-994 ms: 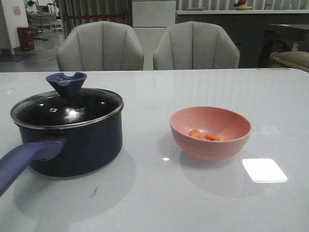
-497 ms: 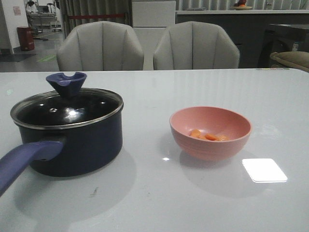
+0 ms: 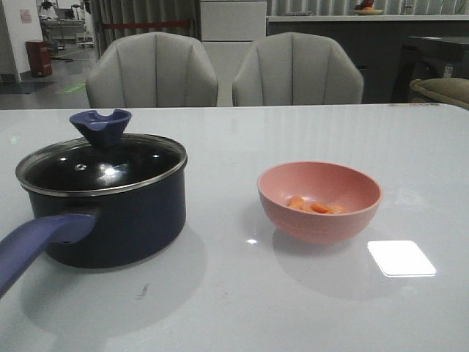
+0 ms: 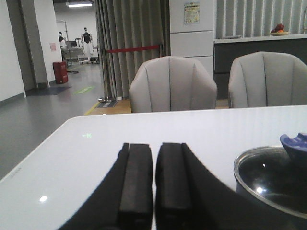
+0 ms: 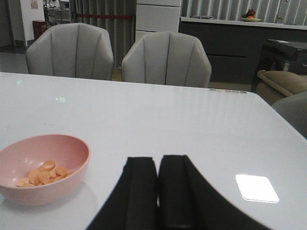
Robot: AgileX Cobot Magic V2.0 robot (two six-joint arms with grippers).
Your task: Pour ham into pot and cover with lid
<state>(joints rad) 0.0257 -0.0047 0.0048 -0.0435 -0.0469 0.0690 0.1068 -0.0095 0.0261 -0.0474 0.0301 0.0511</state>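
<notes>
Ham point(image 3: 314, 205) pieces sit in a little pile at the bottom of the pink bowl point(image 3: 319, 199), on the right side of the table. I see them in my right wrist view too. Nothing has moved in the last second: the bowl, the pot and the lid are all in the same spots. So I think the job has not begun yet.

Next to the bowl, well apart on the left, is the dark pot point(image 3: 110, 205) with its long purple handle point(image 3: 40, 242) pointing toward me. The glass lid point(image 3: 102, 163) is on top of the pot, with its blue knob point(image 3: 101, 125) sticking up. I think the lid must come off before any ham can go in.

My left gripper point(image 4: 154, 179) is near the pot, with its jaws slightly open and holding nothing. My right gripper point(image 5: 157, 184) is near the bowl, jaws slightly open and holding nothing as well.

The table point(image 3: 234, 308) is white and shiny, with a bright light patch point(image 3: 401, 257) on it. Two grey chairs point(image 3: 223, 70) stand behind it.
</notes>
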